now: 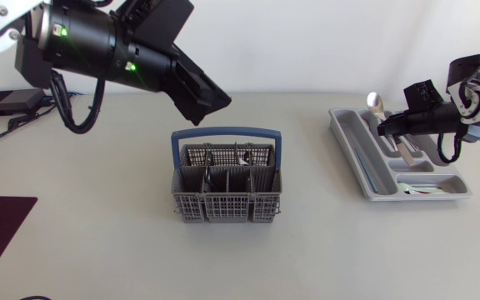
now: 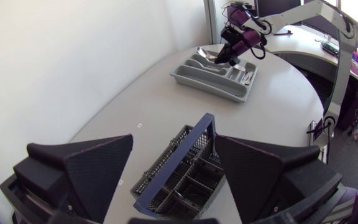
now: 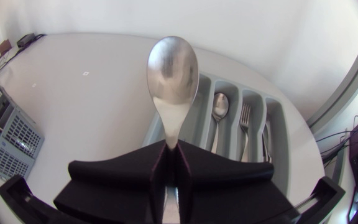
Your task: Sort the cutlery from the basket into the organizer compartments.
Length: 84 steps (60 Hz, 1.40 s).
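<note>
The pale tabletop (image 1: pixel 98 250) fills most of my head view. My left claw (image 2: pixel 174 149) hangs at the upper left, above and behind the basket (image 1: pixel 226 196), its 2 fingers spread wide with nothing between them. The grey, blue-handled basket stands at the centre. The organizer (image 1: pixel 365 167) sits at the right, and over it my right claw (image 3: pixel 173 152) is clamped on a spoon (image 3: pixel 173 68), bowl pointing ahead. A second spoon (image 3: pixel 219 109) and 1 fork (image 3: pixel 244 118) lie in neighbouring compartments.
</note>
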Tool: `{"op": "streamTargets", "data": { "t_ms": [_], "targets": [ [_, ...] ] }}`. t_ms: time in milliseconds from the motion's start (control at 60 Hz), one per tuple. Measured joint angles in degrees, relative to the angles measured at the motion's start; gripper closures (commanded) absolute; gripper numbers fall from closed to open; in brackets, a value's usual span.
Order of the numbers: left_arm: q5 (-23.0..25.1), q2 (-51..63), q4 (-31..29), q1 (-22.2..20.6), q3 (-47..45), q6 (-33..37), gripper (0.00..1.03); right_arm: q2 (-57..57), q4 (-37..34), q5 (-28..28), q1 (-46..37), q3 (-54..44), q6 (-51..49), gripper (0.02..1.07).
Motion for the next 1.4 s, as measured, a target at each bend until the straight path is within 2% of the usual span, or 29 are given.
{"op": "streamTargets", "data": {
  "t_ms": [133,233,483,683,950,1033,1217,1300,1333,1400],
  "targets": [
    [-2.12,-1.51,4.17,-0.68,-4.74,-0.02,0.13,8.31,-2.67,-0.37,-1.09,8.87,3.26,1.01],
    [-5.51,-2.84,8.9,-1.64,-9.25,0.0,0.13,14.49,-5.03,-0.35,-2.23,16.0,5.57,1.01],
    [-13.51,-5.75,20.79,-6.54,-20.13,0.0,0.13,27.47,-11.58,-0.33,-3.5,32.06,9.9,1.01],
    [-15.15,-5.9,23.12,-8.44,-23.17,-0.02,0.13,32.59,-13.05,-0.11,-3.32,37.7,11.98,1.01],
    [-15.78,-5.9,23.61,-8.55,-23.34,-0.04,0.13,34.49,-12.66,1.2,-2.82,38.16,12.17,1.01],
    [-15.98,-5.9,23.61,-8.76,-23.34,-0.04,0.13,34.71,-12.22,1.57,-2.43,38.16,12.17,0.97],
    [-16.11,-6.1,23.58,-9.11,-23.34,-0.04,0.13,34.77,-11.52,3.04,-1.7,38.16,12.15,0.96],
    [-16.22,-6.36,23.56,-9.44,-23.37,-0.04,0.13,34.8,-11.56,4.24,-1.46,38.16,12.13,0.76],
    [-16.22,-6.45,23.56,-9.49,-23.37,-0.04,0.13,34.8,-11.54,4.42,-1.44,38.16,12.13,0.63],
    [-16.22,-6.56,23.56,-9.55,-23.41,-0.04,0.13,34.8,-11.32,5.51,-1.44,37.97,12.11,0.49]
  ]
}}
